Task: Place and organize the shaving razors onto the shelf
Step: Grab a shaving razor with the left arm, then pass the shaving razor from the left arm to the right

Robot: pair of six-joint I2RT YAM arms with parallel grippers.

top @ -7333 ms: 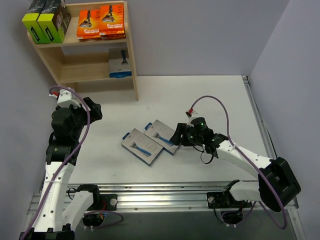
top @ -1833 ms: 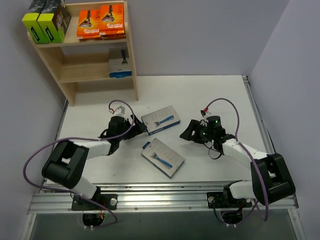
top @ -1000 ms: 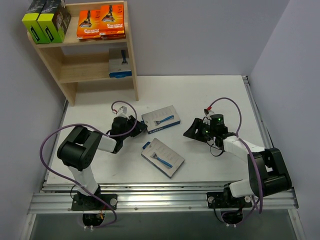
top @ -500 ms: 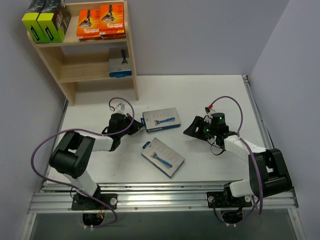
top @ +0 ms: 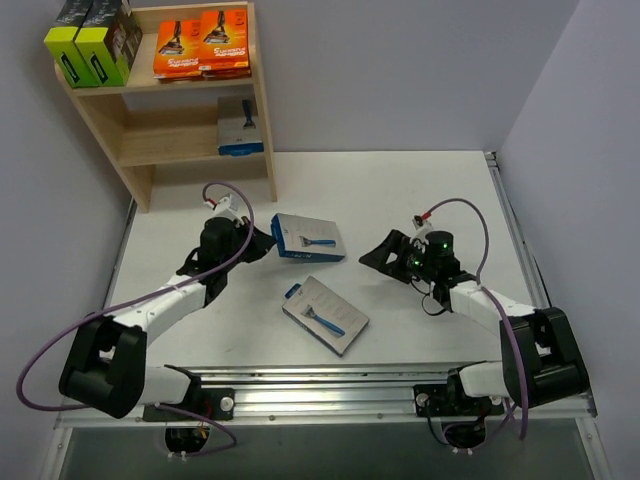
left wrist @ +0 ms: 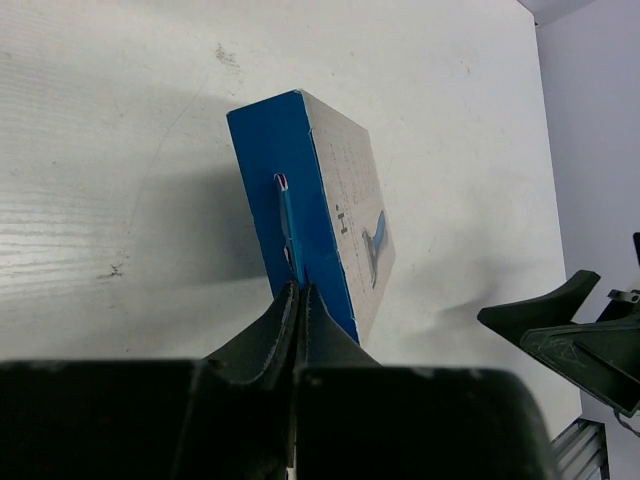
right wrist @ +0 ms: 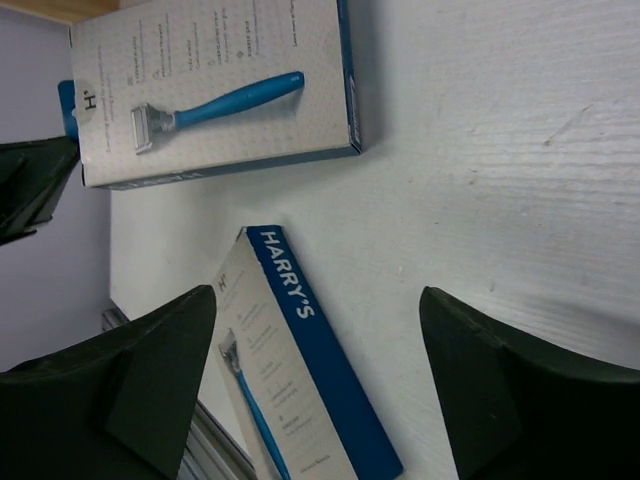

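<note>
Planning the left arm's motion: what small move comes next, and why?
Probably a short lift. The left gripper has its jaws shut on the blue hang tab of the flat grey razor card, which looks tipped on edge; clear of the white table, it can go to the light wooden shelf, where a matching card stands.

Got one grey card lying flat on the table, second grey card just behind, blue end tilted up. On the wooden shelf: orange packs and black-and-lime boxes up top, third grey card standing on the lower tier.
</note>
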